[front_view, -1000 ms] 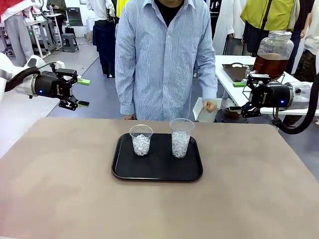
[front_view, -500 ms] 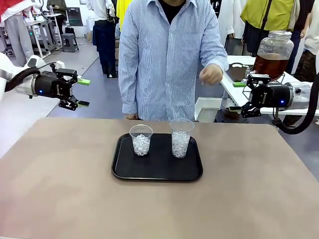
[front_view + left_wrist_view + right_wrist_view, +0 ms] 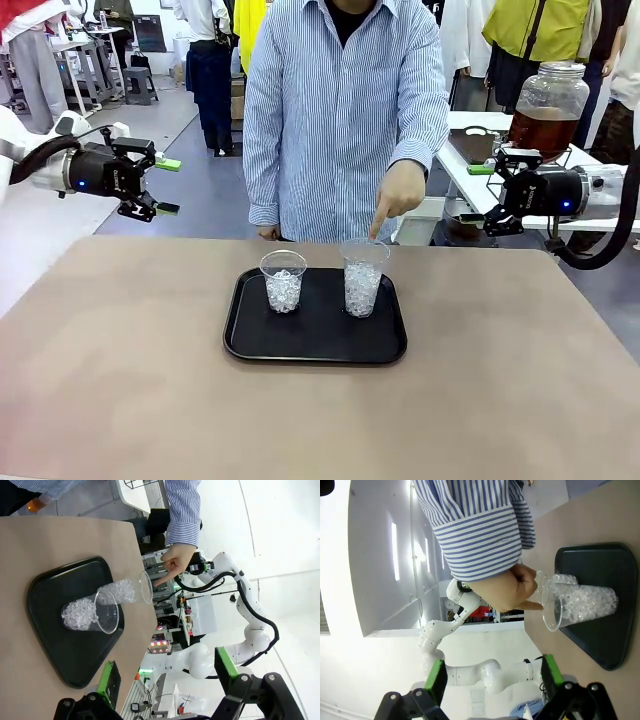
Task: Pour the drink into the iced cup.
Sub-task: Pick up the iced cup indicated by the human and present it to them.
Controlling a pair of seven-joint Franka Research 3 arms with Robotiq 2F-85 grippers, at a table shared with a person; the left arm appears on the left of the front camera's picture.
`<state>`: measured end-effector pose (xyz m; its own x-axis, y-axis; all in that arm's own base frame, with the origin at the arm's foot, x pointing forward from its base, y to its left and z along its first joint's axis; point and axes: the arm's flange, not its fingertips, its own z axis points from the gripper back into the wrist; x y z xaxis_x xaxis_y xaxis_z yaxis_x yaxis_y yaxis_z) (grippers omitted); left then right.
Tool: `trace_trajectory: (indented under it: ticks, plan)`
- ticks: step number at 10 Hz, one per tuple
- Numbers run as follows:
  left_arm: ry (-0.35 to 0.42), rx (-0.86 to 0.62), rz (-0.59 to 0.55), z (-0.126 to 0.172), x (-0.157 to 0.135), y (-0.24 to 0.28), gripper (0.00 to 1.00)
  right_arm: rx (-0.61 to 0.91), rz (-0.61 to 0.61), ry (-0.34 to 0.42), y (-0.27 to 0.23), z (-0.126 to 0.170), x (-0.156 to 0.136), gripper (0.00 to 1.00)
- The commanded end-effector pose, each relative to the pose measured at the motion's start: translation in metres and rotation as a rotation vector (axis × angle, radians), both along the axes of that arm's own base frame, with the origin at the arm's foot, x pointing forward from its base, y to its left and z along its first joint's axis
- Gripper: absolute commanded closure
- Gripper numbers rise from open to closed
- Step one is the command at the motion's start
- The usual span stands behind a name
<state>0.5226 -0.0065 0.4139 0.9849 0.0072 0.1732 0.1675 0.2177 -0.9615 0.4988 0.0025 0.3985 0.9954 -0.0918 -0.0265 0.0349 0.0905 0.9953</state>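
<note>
Hand pointing: we see the person's finger just above the taller iced cup, at the tray's far right corner. Drink sits jarred beyond the bench's right edge. Both jaws released, empty.

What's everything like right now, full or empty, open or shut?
Large glass jar of amber-brown drink: upright, partly full.
Shorter clear plastic cup: upright, holds ice, no drink.
Taller clear plastic cup: upright, holds ice, no drink.
Flat black tray: lying flat, carrying both cups.
Person's hand: pointing at taller cup's rim.
Left end effector: open, empty.
Right end effector: open, empty.
</note>
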Motion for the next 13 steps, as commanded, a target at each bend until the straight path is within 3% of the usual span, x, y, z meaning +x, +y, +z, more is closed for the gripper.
trace_trajectory:
  ticks: [1,11,12,13]
  plan:
    - [-0.005,0.004,0.006,0.0027,-0.0036,-0.0012,0.00,0.000,0.000,-0.004,-0.0001,0.0010,0.0006,0.00]
    - [-0.005,0.004,0.006,0.0027,-0.0036,-0.0012,0.00,0.000,0.000,0.000,0.0000,0.0000,0.0000,0.00]
    - [-0.005,0.004,0.006,0.0027,-0.0036,-0.0012,0.00,-0.013,0.016,-0.077,0.0016,0.0019,-0.0016,0.00]
    - [-0.005,0.004,0.006,0.0027,-0.0036,-0.0012,0.00,-0.014,0.016,-0.214,0.0027,0.0021,-0.0053,0.00]
